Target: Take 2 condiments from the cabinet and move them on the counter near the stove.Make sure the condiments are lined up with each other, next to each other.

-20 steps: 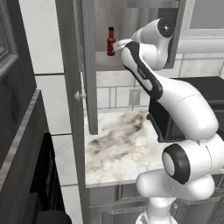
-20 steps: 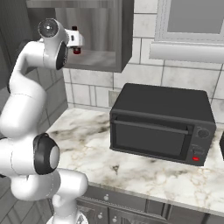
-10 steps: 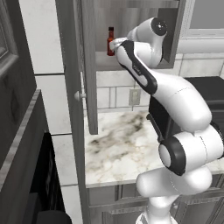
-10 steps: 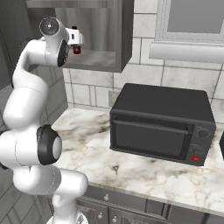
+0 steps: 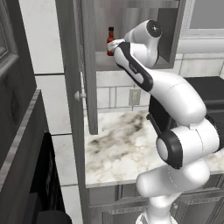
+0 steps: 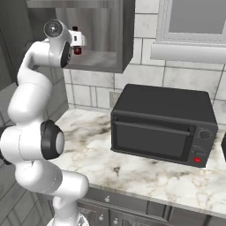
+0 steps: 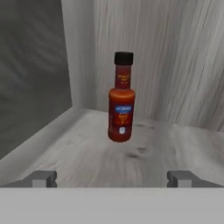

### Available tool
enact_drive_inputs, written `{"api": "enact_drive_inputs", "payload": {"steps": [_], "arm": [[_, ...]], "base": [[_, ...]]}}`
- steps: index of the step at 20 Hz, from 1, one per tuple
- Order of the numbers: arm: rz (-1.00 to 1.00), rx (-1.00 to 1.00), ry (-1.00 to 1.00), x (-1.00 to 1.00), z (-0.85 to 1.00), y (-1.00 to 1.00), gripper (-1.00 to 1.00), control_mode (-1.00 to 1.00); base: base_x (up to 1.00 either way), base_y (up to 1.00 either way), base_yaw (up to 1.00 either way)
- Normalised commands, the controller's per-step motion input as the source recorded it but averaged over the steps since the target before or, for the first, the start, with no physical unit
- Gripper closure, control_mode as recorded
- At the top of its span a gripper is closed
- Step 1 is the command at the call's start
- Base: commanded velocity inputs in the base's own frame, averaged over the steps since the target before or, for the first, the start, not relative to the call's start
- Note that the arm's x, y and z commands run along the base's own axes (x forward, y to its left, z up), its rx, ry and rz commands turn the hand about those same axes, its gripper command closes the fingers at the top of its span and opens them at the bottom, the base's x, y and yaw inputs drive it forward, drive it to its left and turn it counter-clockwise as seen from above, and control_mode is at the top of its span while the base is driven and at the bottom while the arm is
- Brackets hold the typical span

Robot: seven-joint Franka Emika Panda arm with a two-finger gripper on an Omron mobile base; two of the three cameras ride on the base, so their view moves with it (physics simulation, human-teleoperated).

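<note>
A slim red condiment bottle (image 7: 121, 105) with a black cap stands upright on the shelf of the open grey cabinet (image 5: 131, 17). From the left the bottle (image 5: 110, 38) shows just behind my hand; from the right its cap shows above the hand and a red bit of it (image 6: 77, 50) peeks below. My gripper (image 7: 112, 177) is open and level with the shelf, a short way in front of the bottle and touching nothing. It (image 5: 114, 43) reaches in at the cabinet's front edge. The white marble counter (image 5: 113, 144) lies below. The stove is out of view.
The cabinet door (image 5: 85, 65) with its round knob hangs open to the left of my arm. A black toaster oven (image 6: 163, 128) stands on the counter to the right. A dark tall unit (image 5: 17, 144) borders the counter on the left.
My hand has moved a little further in toward the cabinet shelf, and the arm's upper links have swung with it. The jaws stay open and the bottle has not moved.
</note>
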Motion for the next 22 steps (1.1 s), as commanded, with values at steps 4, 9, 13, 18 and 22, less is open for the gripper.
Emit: {"api": "enact_drive_inputs", "payload": {"steps": [4,9,13,18,22], "arm": [[-0.01,0.0,0.0,0.18,0.0,0.04,-1.0,-1.0],[-0.01,0.01,0.0,0.21,0.0,0.02,-1.0,-1.0],[0.0,0.0,0.0,0.27,0.0,0.06,-1.0,-1.0],[0.0,0.0,0.0,0.27,0.0,0.05,-1.0,-1.0],[0.0,0.0,0.0,0.22,0.0,0.05,-1.0,-1.0]], "base": [[0.0,0.0,0.0],[0.0,0.0,0.0],[0.0,0.0,0.0],[0.0,0.0,0.0],[0.0,0.0,0.0]]}}
